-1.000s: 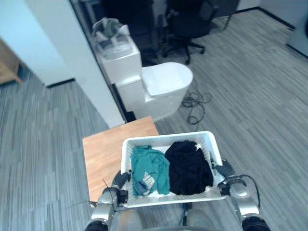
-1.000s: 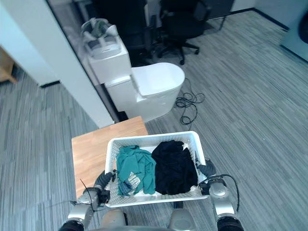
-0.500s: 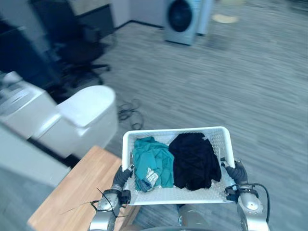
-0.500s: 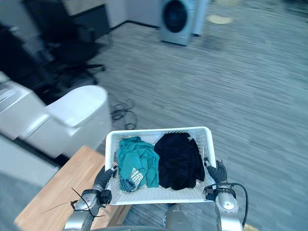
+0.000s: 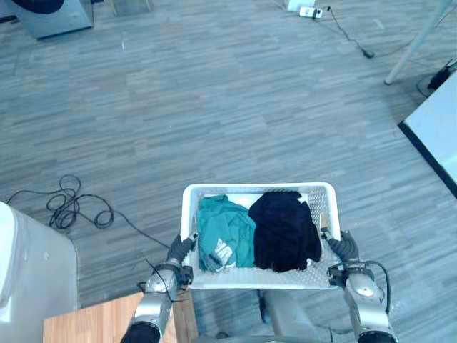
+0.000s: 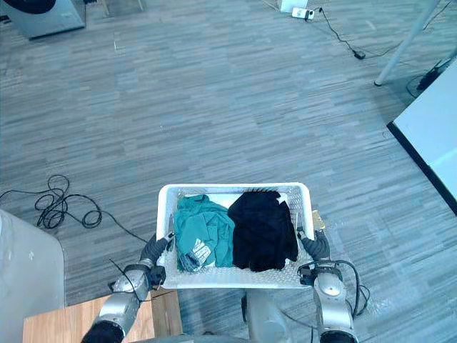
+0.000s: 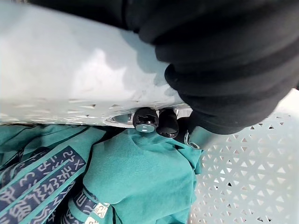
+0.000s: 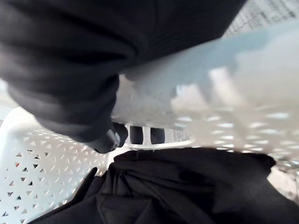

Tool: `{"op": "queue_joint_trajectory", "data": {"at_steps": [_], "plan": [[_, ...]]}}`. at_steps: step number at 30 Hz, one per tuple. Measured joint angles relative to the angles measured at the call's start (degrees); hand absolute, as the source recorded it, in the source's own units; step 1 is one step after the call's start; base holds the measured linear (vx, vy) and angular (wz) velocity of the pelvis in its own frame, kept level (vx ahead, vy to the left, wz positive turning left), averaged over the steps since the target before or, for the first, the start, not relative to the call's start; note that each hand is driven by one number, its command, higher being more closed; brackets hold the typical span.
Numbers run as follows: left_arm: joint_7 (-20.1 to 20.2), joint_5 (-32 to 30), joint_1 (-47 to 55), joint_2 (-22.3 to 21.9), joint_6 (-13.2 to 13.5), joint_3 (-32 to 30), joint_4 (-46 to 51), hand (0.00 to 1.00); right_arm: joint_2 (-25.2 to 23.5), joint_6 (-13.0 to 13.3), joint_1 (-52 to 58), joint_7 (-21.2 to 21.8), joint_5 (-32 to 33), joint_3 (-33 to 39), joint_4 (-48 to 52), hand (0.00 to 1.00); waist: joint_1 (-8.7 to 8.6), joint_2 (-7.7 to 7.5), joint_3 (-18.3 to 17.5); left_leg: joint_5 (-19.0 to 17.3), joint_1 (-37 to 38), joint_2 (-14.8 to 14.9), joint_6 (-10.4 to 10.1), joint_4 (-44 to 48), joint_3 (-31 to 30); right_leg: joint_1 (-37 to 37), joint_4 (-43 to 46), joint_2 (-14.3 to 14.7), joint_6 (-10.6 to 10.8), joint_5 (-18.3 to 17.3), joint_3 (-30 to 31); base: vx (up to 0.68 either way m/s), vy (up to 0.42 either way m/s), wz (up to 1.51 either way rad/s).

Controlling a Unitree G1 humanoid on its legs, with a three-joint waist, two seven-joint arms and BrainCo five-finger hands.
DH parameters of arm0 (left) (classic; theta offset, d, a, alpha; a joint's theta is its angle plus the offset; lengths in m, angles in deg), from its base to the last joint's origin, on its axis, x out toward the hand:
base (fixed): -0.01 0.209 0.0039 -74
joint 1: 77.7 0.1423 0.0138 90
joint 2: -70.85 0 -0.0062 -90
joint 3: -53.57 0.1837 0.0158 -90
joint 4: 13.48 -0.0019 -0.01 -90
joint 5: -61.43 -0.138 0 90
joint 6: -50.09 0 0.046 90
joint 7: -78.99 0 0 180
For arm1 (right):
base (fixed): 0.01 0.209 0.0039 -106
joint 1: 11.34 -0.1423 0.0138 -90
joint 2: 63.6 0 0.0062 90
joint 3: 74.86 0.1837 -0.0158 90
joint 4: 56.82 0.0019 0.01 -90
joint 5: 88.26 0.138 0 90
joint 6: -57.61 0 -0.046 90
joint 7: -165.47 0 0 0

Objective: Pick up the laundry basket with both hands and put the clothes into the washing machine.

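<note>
Grey striped plank flooring [image 5: 214,107] spreads across an open room, with what looks like the washing machine [image 5: 46,14] cut off at the far left corner. In the left wrist view the dark fingertips [image 7: 145,120] of the left hand [image 5: 180,251] are curled over the white rim of the laundry basket [image 5: 257,188], clamped on its left end. In the right wrist view the fingertips [image 8: 135,134] of the right hand [image 5: 343,247] hook through the handle slot at the right end in the same way. Both forearms rise from below, so the basket hangs level between them, off the floor and close to the body. Compared with half a second ago the view has swung round. The machine has slid from the far middle to the corner, and the white toilet [image 5: 28,271] and wooden table [image 5: 100,325] now sit at the lower left edge. The grip and the load are unchanged. The basket is white perforated plastic with a crumpled teal garment [image 5: 225,232] in its left half, touching a bunched black garment [image 5: 285,229] in its right half.
</note>
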Motion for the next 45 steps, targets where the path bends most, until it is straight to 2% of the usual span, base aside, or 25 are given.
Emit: {"op": "queue_joint_trajectory", "data": {"at_steps": [2, 4, 6, 8, 9, 11, 13, 16, 17, 19, 21, 22, 23, 24, 25, 27, 29, 32, 34, 35, 36, 39, 42, 43, 45], "plan": [[0.1, 0.1, 0.8, 0.5, -0.4, 1.5, -0.1, 1.00, -0.1, -0.1, 3.1, -0.3, 1.3, -0.5, 0.4, 1.00, 0.36, 1.64, 0.0, -2.2, -1.8, 4.1, -1.5, 3.3, -3.6, 1.3, 0.6, 1.4, -1.9, -4.6, -4.8, 0.16, -0.107, 0.82], [0.2, 0.6, 2.0, 1.1, -0.7, 1.6, -0.2, 1.00, -0.6, -0.6, 3.2, -0.3, 1.3, -1.6, 0.0, 1.00, 1.33, -0.04, 0.5, -2.7, -8.5, 6.7, -2.6, 20.0, -3.0, 3.1, 1.9, 1.1, -2.2, -6.0, -5.6, 0.28, -0.179, 0.46], [0.7, 2.4, 5.3, 0.2, -0.8, 1.1, 0.1, 1.00, 2.1, -1.2, 2.7, -0.2, 1.3, -3.0, 0.1, 1.00, 4.10, 0.30, 1.2, 7.1, -16.3, 10.1, 1.4, 44.3, -6.5, 8.4, 3.2, 3.8, -4.8, -9.7, -5.3, 0.37, -0.283, -0.10], [1.3, 2.6, 9.6, -1.1, -0.6, -1.2, 2.3, 1.00, 3.7, -1.1, 2.0, 0.6, 1.3, -5.0, 0.4, 1.00, 6.33, 0.21, 2.1, 15.5, -20.6, 9.2, -0.5, 56.3, -12.0, 14.9, 0.9, 5.6, -7.6, -13.0, -1.9, 0.41, -0.152, -0.57], [1.3, 2.6, 11.0, -2.0, -0.4, -1.6, 3.5, 1.00, 4.0, -1.1, 0.5, 0.8, 1.3, -5.1, 0.1, 1.00, 7.54, -0.19, 2.4, 10.2, -24.6, 5.5, 0.7, 58.6, -13.7, 18.0, -0.1, 5.9, -10.8, -16.1, 1.4, 0.44, -0.069, -0.69], [1.4, 3.6, 11.7, -2.0, 0.3, -2.0, 5.1, 1.00, 5.3, -1.1, -1.7, 0.9, 1.2, -5.4, -0.1, 1.00, 9.07, -1.34, 2.5, 6.9, -30.6, 2.3, 2.4, 52.1, -11.3, 21.1, -2.5, 4.5, -10.9, -16.5, 3.1, 0.44, -0.058, -0.67], [1.5, 3.9, 11.8, -1.3, 1.1, -2.0, 6.1, 1.00, 5.8, -0.4, -3.6, 0.9, 1.2, -6.2, -0.3, 1.00, 10.27, -1.71, 2.6, 7.0, -32.9, 2.1, 2.5, 36.2, -9.0, 24.9, -4.1, 3.4, -7.4, -15.5, 2.8, 0.51, -0.037, -0.50], [1.7, 4.6, 12.5, -1.9, 1.2, -1.9, 6.1, 1.00, 7.0, 0.6, -5.9, 0.8, 1.2, -6.8, -3.3, 1.00, 10.37, -0.97, 2.0, 12.5, -32.8, 1.0, -3.6, 6.3, -13.1, 31.9, -8.5, 4.3, -3.6, -18.0, 5.2, 0.57, 0.062, -0.28], [1.6, 4.5, 12.3, -2.0, 1.3, -2.0, 6.2, 1.00, 7.0, 0.6, -6.5, 0.7, 1.2, -7.1, -4.6, 1.00, 10.66, -1.14, 2.0, 15.7, -32.8, 0.8, -2.6, 6.9, -13.3, 33.1, -8.7, 4.0, -2.7, -18.7, 6.0, 0.61, 0.171, -0.66], [1.2, 4.6, 13.0, -1.9, 0.5, -2.5, 5.3, 1.00, 5.7, 0.6, -7.7, 0.5, 0.8, -7.4, -6.7, 1.00, 11.68, -4.91, 0.3, 26.3, -28.5, -2.6, 5.3, 3.0, -13.0, 33.4, -4.7, -0.3, -0.6, -19.9, 9.8, 0.83, 0.266, -0.59], [1.2, 4.7, 12.4, -1.9, -0.5, -3.2, 4.9, 1.00, 5.2, 0.4, -7.5, 0.6, 0.1, -7.0, -8.0, 1.00, 11.28, -7.26, 0.0, 22.2, -26.7, -4.6, 7.7, 5.6, -11.1, 29.9, 6.3, -2.3, 2.6, -18.4, 11.8, 0.70, 0.234, -0.22], [1.0, 4.7, 13.0, -1.9, -1.2, -3.4, 4.8, 1.00, 4.3, 0.1, -7.5, 0.6, -0.1, -7.1, -8.9, 1.00, 11.26, -7.55, 0.0, 18.7, -24.4, -4.9, 8.2, 9.3, -10.6, 27.9, 16.1, -1.9, 7.3, -13.4, 12.4, 0.68, 0.235, -0.22], [1.0, 4.7, 13.6, -1.7, -1.2, -3.5, 4.9, 1.00, 3.9, -0.3, -7.3, 0.7, -0.4, -7.1, -8.9, 1.00, 11.05, -7.44, 0.1, 17.1, -23.1, -4.8, 8.7, 11.4, -10.6, 26.5, 21.4, -1.1, 8.6, -8.8, 12.4, 0.77, 0.273, -0.20], [1.0, 4.7, 14.2, -0.9, -1.2, -3.8, 5.1, 1.00, 3.1, -0.2, -5.8, 0.9, -0.5, -7.5, -8.6, 1.00, 10.71, -7.38, 0.0, 14.7, -19.2, -4.8, 9.6, 13.3, -10.8, 23.0, 32.2, -0.3, 10.7, 2.5, 12.2, 0.36, 0.127, -0.12], [1.0, 4.8, 14.6, -0.5, -1.1, -3.9, 5.3, 1.00, 3.0, 0.2, -4.8, 1.5, -0.6, -7.6, -8.3, 1.00, 11.01, -6.89, 0.2, 13.4, -16.4, -5.2, 9.9, 12.7, -10.9, 20.8, 38.9, -0.6, 11.0, 4.0, 11.7, 0.59, 0.180, 0.08], [1.1, 4.8, 13.5, 0.0, -1.0, -3.8, 5.4, 1.00, 2.7, 0.8, -2.8, 2.0, -0.9, -7.0, -6.8, 1.00, 9.19, -7.30, 0.0, 9.5, -9.2, -7.5, 12.3, 11.0, -13.9, 11.0, 58.1, -0.6, 4.7, -3.6, 8.2, 0.61, 0.119, 0.61], [1.1, 4.7, 12.1, 0.0, -1.0, -3.3, 5.1, 1.00, 2.4, 0.8, -2.4, 2.0, -0.9, -5.9, -5.9, 1.00, 6.51, -6.05, 0.8, 8.2, -4.3, -7.9, 13.5, 8.2, -17.6, 3.2, 56.8, -0.2, -1.2, -12.4, 5.0, 0.52, 0.007, 0.82], [1.1, 4.8, 11.7, 0.1, -1.0, -2.8, 5.1, 1.00, 1.0, 0.7, 1.8, 2.0, -0.9, -4.5, -0.6, 1.00, 6.14, -5.19, 1.3, 3.4, 0.0, -7.6, 13.4, 8.0, -21.2, -2.8, 42.8, 1.4, -0.7, -16.1, 5.1, 0.48, -0.054, 0.71], [1.3, 4.8, 11.1, 0.3, -0.8, -1.2, 6.3, 1.00, -0.7, 0.7, 5.1, 1.8, -0.9, -2.1, 4.1, 1.00, 5.83, -4.90, 1.2, -2.5, 3.6, -6.5, 11.4, 8.0, -23.7, -1.4, 20.7, 0.5, 2.6, -14.5, 4.9, 0.56, -0.149, 0.92], [1.3, 4.8, 11.1, 0.0, -0.8, -0.7, 6.8, 1.00, -0.7, 0.8, 5.8, 1.8, -0.9, -1.3, 4.7, 1.00, 6.08, -5.39, 1.0, -4.7, 6.2, -6.2, 10.9, 7.1, -25.2, -1.2, 13.5, -1.0, 2.4, -8.5, 3.6, 0.59, -0.185, 0.72], [1.1, 4.8, 11.2, -1.2, -1.2, 0.1, 6.7, 1.00, -0.5, 0.3, 5.7, 1.6, -0.9, -0.8, 4.5, 1.00, 6.29, -3.32, 0.5, -5.2, 8.1, -4.0, 10.9, 6.8, -26.6, 0.1, 15.6, -0.1, -1.0, -9.0, 0.8, 0.59, -0.192, 0.60], [1.1, 4.9, 11.7, -2.1, -1.3, 0.3, 7.0, 1.00, -0.3, 0.1, 5.7, 0.8, -0.8, -0.6, 5.1, 1.00, 4.68, -2.61, 0.2, -3.2, 7.6, -2.8, 8.6, 14.1, -27.9, 1.7, 21.1, -0.9, -4.1, -15.3, -3.1, 0.67, -0.239, 0.64], [1.2, 5.2, 12.7, -2.9, -1.5, -0.6, 7.1, 1.00, 0.2, -0.4, 7.2, 0.8, -0.4, -1.2, 7.7, 1.00, 4.49, -0.22, -0.3, 10.0, -5.6, -1.1, -10.5, 45.6, -27.6, 11.8, 14.4, 2.1, -5.8, -18.5, -6.8, 0.62, -0.173, 0.35], [1.6, 6.1, 14.5, -4.0, -1.1, -2.4, 7.4, 1.00, 0.3, -0.4, 7.2, 0.8, -0.4, -2.3, 9.0, 1.00, 5.52, 0.57, -0.2, 15.1, -15.1, 1.5, -11.4, 65.2, -24.2, 19.5, 8.4, 4.9, -6.6, -19.0, -6.0, 0.56, -0.098, -0.17], [1.7, 6.2, 15.4, -4.0, -0.9, -3.0, 7.5, 1.00, 0.7, -0.5, 6.7, 0.8, -0.4, -3.2, 8.9, 1.00, 7.04, 0.17, -0.2, 13.4, -19.7, 3.0, -8.2, 71.1, -20.9, 24.4, 4.8, 5.7, -7.1, -19.3, -4.3, 0.51, -0.049, -0.47]]}}
